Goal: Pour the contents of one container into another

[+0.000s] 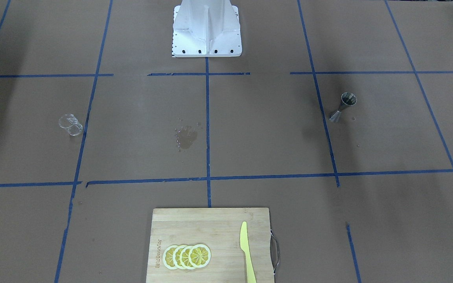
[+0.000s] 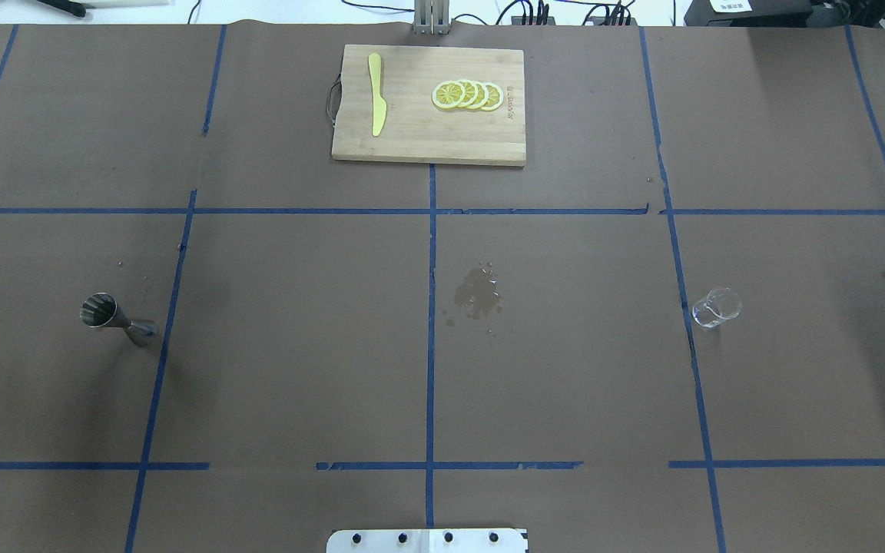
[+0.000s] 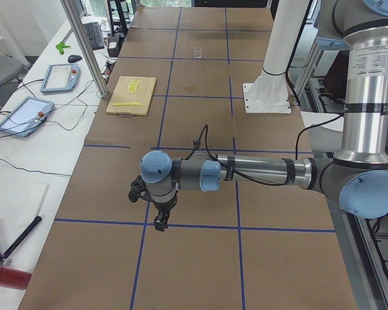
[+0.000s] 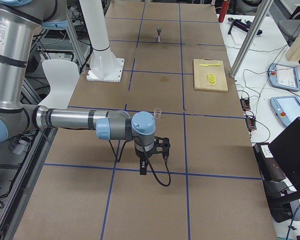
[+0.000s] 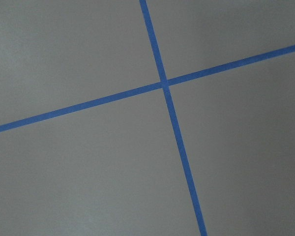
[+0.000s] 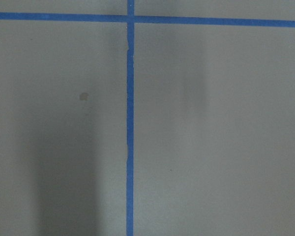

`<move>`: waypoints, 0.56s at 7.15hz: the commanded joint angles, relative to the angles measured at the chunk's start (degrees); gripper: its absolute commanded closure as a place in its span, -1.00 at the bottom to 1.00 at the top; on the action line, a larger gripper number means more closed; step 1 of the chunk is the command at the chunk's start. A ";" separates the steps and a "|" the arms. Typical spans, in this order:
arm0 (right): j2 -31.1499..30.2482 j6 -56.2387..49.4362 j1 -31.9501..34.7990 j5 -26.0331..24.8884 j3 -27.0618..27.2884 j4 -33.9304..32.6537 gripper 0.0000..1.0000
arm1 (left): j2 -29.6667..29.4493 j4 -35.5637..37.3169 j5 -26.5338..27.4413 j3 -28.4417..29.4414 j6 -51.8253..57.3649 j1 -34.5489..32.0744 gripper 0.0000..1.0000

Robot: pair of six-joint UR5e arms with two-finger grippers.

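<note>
on the table (image 2: pixel 296 369) there is one metal jigger (image 2: pixel 116 319) and one clear glass cup (image 2: pixel 716 308). there is one wooden cutting board (image 2: pixel 427 142), and on it lie four lemon slices (image 2: pixel 467 94) and one yellow knife (image 2: pixel 376 104). one wet stain (image 2: pixel 477 296) marks the brown paper. one white robot base (image 1: pixel 207 39) stands there. two robot arms show, the left arm (image 3: pixel 258 173) and the right arm (image 4: pixel 70 119). two tablets (image 3: pixel 24 116) lie beside the table.

The left gripper (image 3: pixel 159 221) and right gripper (image 4: pixel 142 169) appear only in side views, their opening unreadable. The front view's bottom edge clips the cutting board (image 1: pixel 203 224).
</note>
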 commanded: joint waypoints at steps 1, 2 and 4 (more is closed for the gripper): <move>1.47 -0.08 -0.03 2.80 -0.20 -1.49 -1.00 | -0.28 0.63 -0.48 0.12 -0.04 -0.01 -1.00; 1.39 0.01 -0.03 2.20 -0.20 -1.06 -1.00 | -0.19 0.98 -0.48 -0.05 -0.04 -0.01 -1.00; 1.21 0.10 -0.03 2.02 -0.47 -0.62 -1.00 | -0.28 0.63 -0.13 -0.66 0.05 -0.01 -1.00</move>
